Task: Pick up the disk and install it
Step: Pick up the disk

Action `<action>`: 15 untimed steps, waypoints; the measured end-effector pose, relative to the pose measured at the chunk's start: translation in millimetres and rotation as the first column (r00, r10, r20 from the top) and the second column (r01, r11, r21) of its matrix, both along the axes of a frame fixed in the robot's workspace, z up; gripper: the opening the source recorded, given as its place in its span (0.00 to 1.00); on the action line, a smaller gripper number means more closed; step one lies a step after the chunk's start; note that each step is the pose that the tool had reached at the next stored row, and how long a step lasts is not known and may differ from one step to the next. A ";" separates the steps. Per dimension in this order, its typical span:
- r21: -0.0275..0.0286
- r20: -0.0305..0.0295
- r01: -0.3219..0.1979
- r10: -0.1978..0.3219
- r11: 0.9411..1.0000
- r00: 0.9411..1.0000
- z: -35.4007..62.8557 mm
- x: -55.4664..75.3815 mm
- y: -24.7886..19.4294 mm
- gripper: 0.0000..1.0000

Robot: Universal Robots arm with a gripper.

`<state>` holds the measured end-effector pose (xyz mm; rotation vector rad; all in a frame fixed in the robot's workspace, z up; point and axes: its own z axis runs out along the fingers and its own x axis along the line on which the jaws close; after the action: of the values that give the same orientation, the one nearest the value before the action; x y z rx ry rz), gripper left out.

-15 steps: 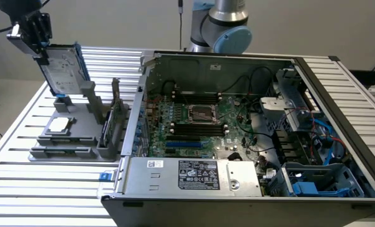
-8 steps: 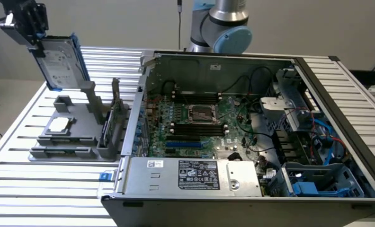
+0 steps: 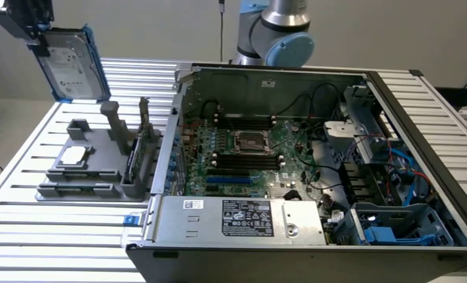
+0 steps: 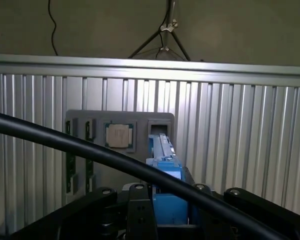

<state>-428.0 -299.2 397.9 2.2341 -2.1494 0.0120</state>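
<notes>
exterior view: your gripper [image 3: 35, 32] is clamped on the top end of the disk [image 3: 72, 65]. the disk hangs near upright in the air, above the grey fixture [image 3: 84, 177] on the slatted table [image 3: 52, 236] and well apart from the open computer case [image 3: 296, 177] at the exterior view's right.

wrist view: you see the blue carrier frame [image 4: 166, 200] gripped between the black fingers [image 4: 140, 212]. beyond it lie the fixture and a small square chip [image 4: 117, 135]. a black cable [image 4: 65, 145] crosses in front.

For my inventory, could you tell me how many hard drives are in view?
1: the hard drive in the gripper, up above the grey tray. Others may be hidden inside the computer case.
</notes>
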 end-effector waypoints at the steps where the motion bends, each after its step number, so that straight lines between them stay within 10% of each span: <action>1: 0.000 0.000 0.000 0.000 1.000 1.000 3.3 1.0 -0.1 0.33; 15: 0.000 0.000 0.000 0.000 1.000 1.000 38.1 55.7 -14.0 0.33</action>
<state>-372.2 -313.2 435.9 2.2338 -2.1493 0.0117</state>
